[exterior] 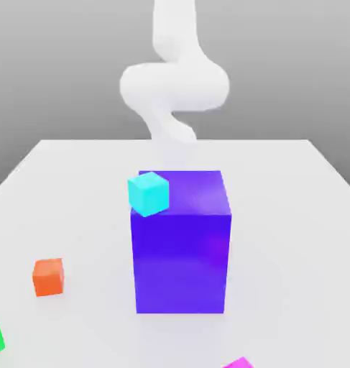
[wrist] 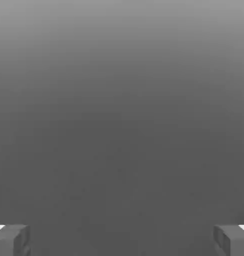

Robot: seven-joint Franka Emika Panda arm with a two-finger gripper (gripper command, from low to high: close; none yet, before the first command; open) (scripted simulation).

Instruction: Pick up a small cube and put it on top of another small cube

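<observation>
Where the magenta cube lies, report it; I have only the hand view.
Observer: The magenta cube is at the exterior view's bottom edge, partly cut off.
Operator: Give me the orange one against the big block.
Observer: The orange cube stands on the table, on the exterior view's left of the big purple-blue block.
Operator: Now the cyan one.
Observer: The cyan cube overlaps the block's upper corner on the exterior view's left; I can't tell whether it rests there.
</observation>
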